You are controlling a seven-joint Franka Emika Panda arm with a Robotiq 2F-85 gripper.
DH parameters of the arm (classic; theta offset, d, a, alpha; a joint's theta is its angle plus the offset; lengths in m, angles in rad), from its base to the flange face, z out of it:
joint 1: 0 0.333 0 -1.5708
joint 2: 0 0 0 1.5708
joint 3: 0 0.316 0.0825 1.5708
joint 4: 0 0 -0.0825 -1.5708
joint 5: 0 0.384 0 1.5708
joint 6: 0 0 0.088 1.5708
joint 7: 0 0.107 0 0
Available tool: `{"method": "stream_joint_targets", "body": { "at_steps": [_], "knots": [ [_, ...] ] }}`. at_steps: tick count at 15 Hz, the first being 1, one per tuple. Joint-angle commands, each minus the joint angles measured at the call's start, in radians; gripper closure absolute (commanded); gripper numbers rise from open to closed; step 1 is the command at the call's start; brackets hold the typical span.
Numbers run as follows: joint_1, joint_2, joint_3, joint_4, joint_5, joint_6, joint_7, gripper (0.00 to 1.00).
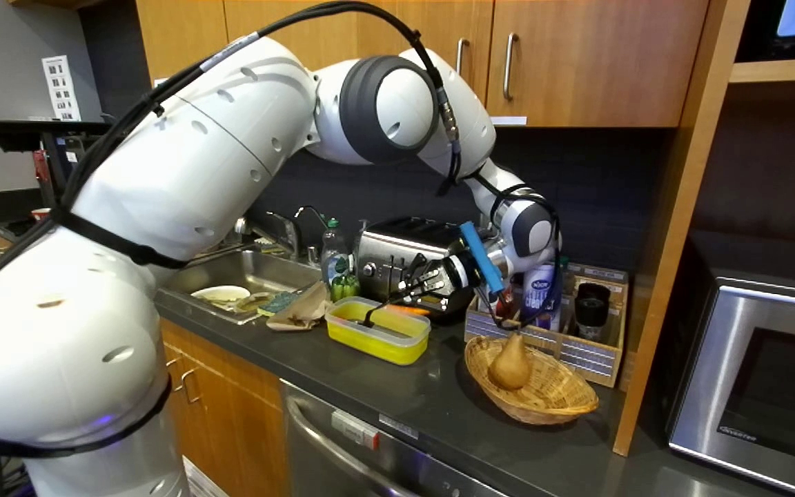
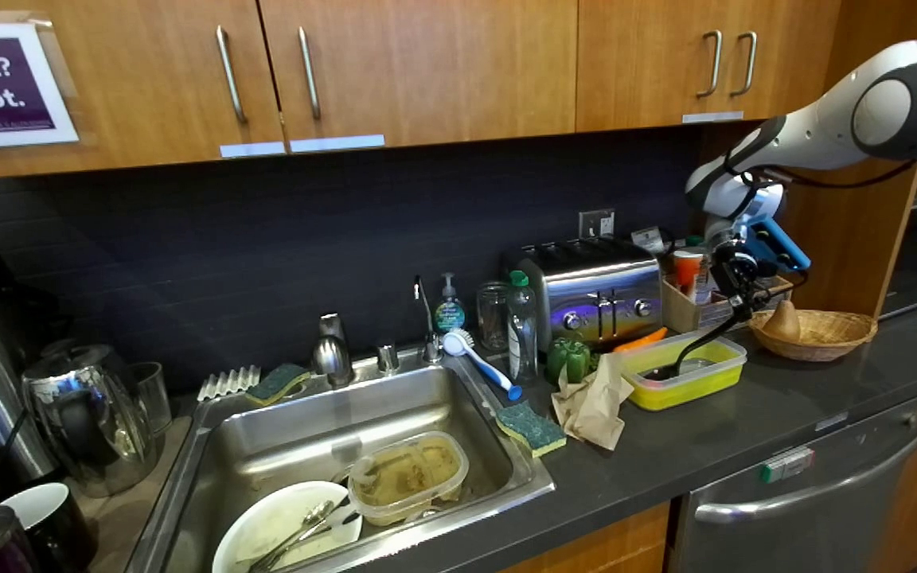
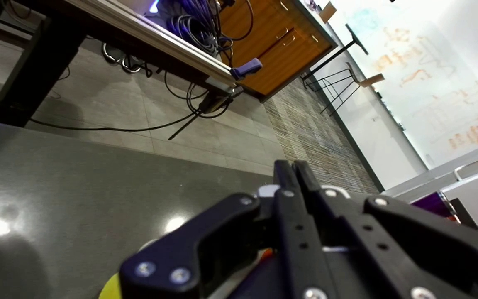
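Dark counter (image 1: 425,386) lies under the gripper (image 3: 292,165), and its front edge runs by on the room side. High over the gripper are the cupboards (image 1: 577,62), with plenty of open air between. More open air is on the room side, past the edge, and only the wrist view shows the floor (image 3: 172,137), chair (image 3: 372,80) and whiteboard (image 3: 442,70) out that way.

The gripper's fingers (image 3: 284,178) are close together. In both exterior views they pinch the handle of the black spoon (image 2: 662,372); the wrist view hides it. The low end of the spoon is inside the yellow box (image 1: 370,345), below the gripper.

In an exterior view you look right into the sink (image 2: 395,402), past the box from the gripper, at a plate (image 2: 259,509) and a tub (image 2: 411,477).

On the gripper's wall side stands the toaster (image 2: 602,302), and a carrot (image 2: 640,342) lies between it and the box. From the gripper toward the sink come a pepper (image 2: 568,360), a paper bag (image 2: 592,402) and a soap bottle (image 2: 520,334). On the gripper's other side is the bin (image 1: 587,359), holding creamer (image 1: 539,293), and in front of it the basket (image 1: 556,386) with a pear (image 1: 510,364).
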Motion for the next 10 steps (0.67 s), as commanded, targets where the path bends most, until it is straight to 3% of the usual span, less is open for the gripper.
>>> {"method": "stream_joint_targets", "body": {
  "at_steps": [1,2,10],
  "knots": [
    [-0.006,0.004,0.007,0.007,-0.004,-0.002,0.003,0.99],
    [-0.007,0.004,0.006,0.008,-0.004,-0.002,0.003,0.94],
    [-0.008,0.004,0.006,0.009,-0.004,-0.001,0.003,0.94]
  ]
}}
